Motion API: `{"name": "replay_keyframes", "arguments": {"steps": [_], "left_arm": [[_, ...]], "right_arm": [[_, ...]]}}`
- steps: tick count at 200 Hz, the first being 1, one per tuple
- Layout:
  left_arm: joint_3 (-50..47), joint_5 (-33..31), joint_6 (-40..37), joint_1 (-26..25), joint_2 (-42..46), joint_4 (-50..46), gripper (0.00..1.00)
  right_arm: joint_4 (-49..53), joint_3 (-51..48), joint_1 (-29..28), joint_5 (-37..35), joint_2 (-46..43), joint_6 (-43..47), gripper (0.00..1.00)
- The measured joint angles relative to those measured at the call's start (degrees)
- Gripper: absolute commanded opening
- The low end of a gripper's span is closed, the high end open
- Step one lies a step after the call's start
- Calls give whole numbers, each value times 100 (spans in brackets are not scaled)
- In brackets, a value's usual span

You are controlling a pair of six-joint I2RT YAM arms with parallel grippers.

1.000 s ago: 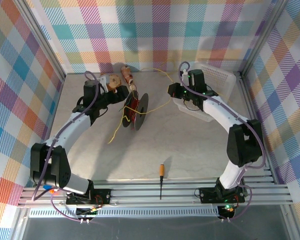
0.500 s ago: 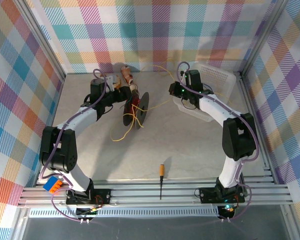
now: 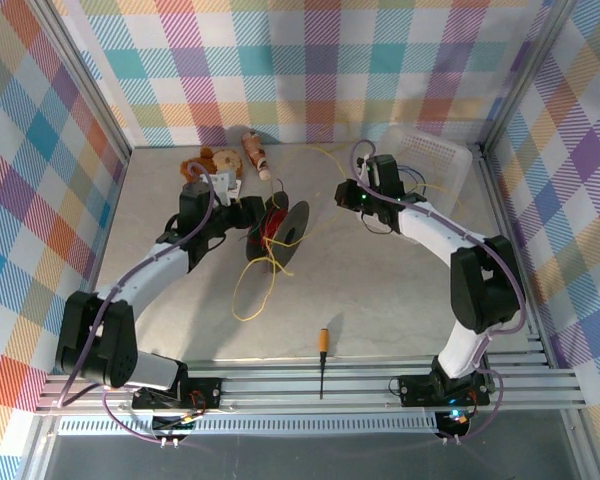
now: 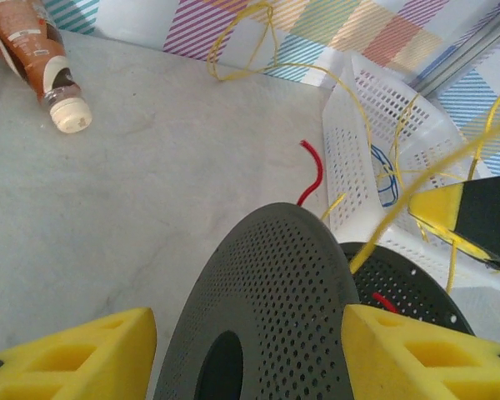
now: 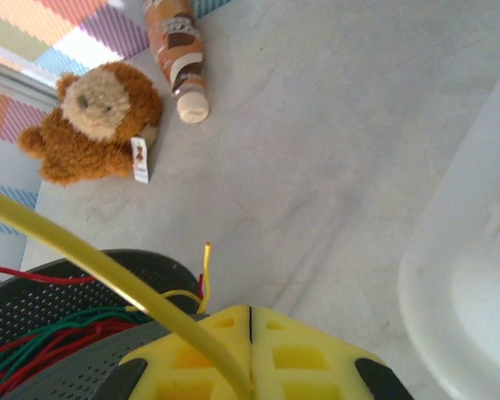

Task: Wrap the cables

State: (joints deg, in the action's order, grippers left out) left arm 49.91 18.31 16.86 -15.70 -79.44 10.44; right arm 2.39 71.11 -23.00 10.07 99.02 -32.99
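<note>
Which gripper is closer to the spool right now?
Left. The left gripper is open beside the spool; the right gripper sits apart to its right, pinching a yellow cable.

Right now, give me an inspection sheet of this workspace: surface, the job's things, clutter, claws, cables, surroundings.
Surface: grey marbled table.
Job's things: yellow cables trail in loose loops from the reel, which stands on edge mid-table with red wire wound on it.
Clutter: teddy bear and bottle at the far edge; white basket far right; screwdriver at the near edge.
Claws: left claw is part open and empty beside the reel; right claw is shut on a yellow cable.
Cables: purple leads run along both arms.
Surroundings: plaid walls; metal rails in front.
</note>
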Motion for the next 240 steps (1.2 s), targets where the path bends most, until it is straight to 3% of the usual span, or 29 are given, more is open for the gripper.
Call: {"name": "replay_keyframes", "arguments": {"steps": [75, 107, 163, 218, 240], "left_arm": [[-446, -367, 68, -17, 1047, -774, 82], [-643, -387, 61, -20, 1335, -706, 100], [-997, -157, 17, -20, 1399, -361, 100], [-966, -83, -179, -20, 1099, -330, 82], [-887, -83, -315, -20, 1023, -393, 81]], "right_arm": [[24, -584, -575, -459, -848, 280, 0], [28, -680, -590, -715, -857, 345, 0], [68, -706, -590, -859, -857, 315, 0], [63, -706, -590, -730, -855, 188, 0], [59, -706, -590, -601, -844, 168, 0]]}}
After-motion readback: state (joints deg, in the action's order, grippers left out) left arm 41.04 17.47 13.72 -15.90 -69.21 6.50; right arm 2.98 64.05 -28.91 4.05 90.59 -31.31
